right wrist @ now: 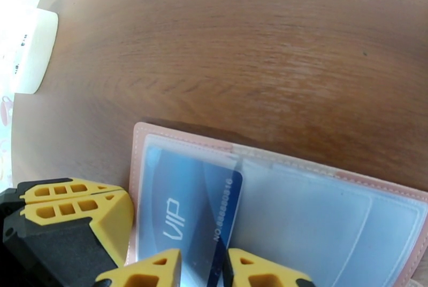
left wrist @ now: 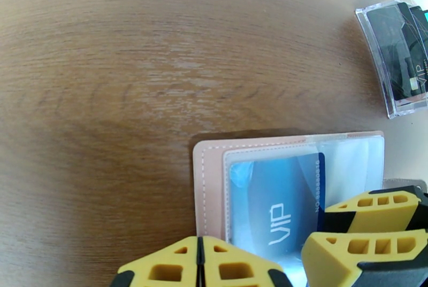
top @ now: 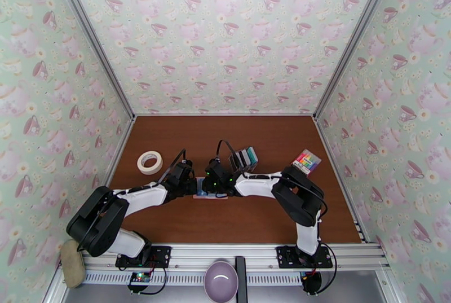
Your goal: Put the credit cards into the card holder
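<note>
Card holder (left wrist: 208, 192) as ref: one card (left wrist: 278, 208) in its left pocket, seemingly part-way in; card stand (top: 243, 158) behind-right, tape roll (top: 149, 162) behind-left.

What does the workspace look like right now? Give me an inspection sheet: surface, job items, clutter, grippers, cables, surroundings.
Surface: brown wood-grain table, no spills seen.
Job's things: pink card holder lying open; blue card partly inside its clear sleeve; dark cards upright in a clear stand.
Clutter: tape roll; rainbow-striped block.
Grippers: left gripper shut at the holder's edge; right gripper jaws slightly apart around the blue card's edge, grip unclear.
Cables: black cable looped above the right wrist.
Surroundings: teacup-patterned walls; purple bowl beyond the near rail.
</note>
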`<control>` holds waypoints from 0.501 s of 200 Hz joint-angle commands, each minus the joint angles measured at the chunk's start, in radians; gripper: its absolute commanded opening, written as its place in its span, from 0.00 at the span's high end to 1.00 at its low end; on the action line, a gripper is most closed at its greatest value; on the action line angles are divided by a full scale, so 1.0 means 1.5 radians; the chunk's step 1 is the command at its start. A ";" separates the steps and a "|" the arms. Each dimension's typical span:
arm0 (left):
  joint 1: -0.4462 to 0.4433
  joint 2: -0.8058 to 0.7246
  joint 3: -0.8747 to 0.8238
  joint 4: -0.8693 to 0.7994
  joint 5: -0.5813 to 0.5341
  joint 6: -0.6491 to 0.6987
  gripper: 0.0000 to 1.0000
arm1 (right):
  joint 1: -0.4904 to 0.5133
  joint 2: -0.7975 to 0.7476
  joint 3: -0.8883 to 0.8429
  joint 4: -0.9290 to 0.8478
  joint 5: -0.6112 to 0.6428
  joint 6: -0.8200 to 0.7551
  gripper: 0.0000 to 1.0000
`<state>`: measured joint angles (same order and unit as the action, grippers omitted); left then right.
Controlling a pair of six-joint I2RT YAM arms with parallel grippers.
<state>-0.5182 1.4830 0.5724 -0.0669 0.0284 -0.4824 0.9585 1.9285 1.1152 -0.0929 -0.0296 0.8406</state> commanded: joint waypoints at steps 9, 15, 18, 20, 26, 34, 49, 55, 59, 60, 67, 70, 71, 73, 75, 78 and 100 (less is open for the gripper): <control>0.000 0.021 -0.008 -0.020 0.029 -0.007 0.91 | 0.021 0.015 0.026 0.009 -0.023 0.001 0.72; 0.000 0.020 -0.008 -0.020 0.028 -0.007 0.91 | 0.021 0.013 0.025 0.006 -0.021 -0.001 0.72; 0.000 0.019 -0.008 -0.020 0.027 -0.007 0.91 | 0.021 0.012 0.025 0.003 -0.019 -0.002 0.72; 0.001 0.019 -0.007 -0.021 0.027 -0.007 0.91 | 0.021 0.010 0.025 0.001 -0.017 -0.004 0.72; 0.002 0.017 -0.008 -0.021 0.025 -0.008 0.91 | 0.021 0.004 0.024 -0.009 -0.010 -0.008 0.72; 0.003 0.013 -0.010 -0.022 0.024 -0.008 0.90 | 0.020 -0.009 0.020 -0.021 0.005 -0.015 0.72; 0.006 -0.002 -0.016 -0.019 0.021 -0.009 0.88 | 0.017 -0.037 0.013 -0.044 0.028 -0.032 0.69; 0.007 -0.007 -0.019 -0.018 0.019 -0.010 0.87 | 0.016 -0.050 0.010 -0.051 0.033 -0.037 0.68; 0.008 -0.012 -0.020 -0.018 0.017 -0.011 0.86 | 0.015 -0.058 0.008 -0.054 0.037 -0.040 0.67; 0.007 -0.012 -0.020 -0.018 0.017 -0.011 0.86 | 0.014 -0.060 0.008 -0.054 0.037 -0.041 0.67; 0.010 -0.019 -0.023 -0.017 0.016 -0.011 0.85 | 0.011 -0.071 0.005 -0.061 0.041 -0.046 0.67; 0.009 -0.022 -0.024 -0.018 0.015 -0.010 0.85 | 0.010 -0.075 0.004 -0.063 0.043 -0.048 0.67; 0.010 -0.023 -0.024 -0.018 0.014 -0.011 0.85 | 0.010 -0.076 0.004 -0.065 0.042 -0.048 0.67; 0.009 -0.025 -0.025 -0.017 0.014 -0.011 0.84 | 0.009 -0.079 0.004 -0.067 0.044 -0.049 0.67; 0.009 -0.028 -0.026 -0.017 0.013 -0.011 0.84 | 0.009 -0.081 0.004 -0.069 0.045 -0.051 0.67; 0.010 -0.030 -0.027 -0.016 0.013 -0.011 0.84 | 0.008 -0.084 0.004 -0.071 0.047 -0.052 0.67; 0.011 -0.057 -0.038 -0.011 0.010 -0.011 0.83 | 0.000 -0.101 -0.005 -0.079 0.052 -0.059 0.67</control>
<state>-0.5091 1.4456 0.5442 -0.0662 0.0372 -0.4900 0.9684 1.8290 1.1202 -0.1719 0.0147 0.7883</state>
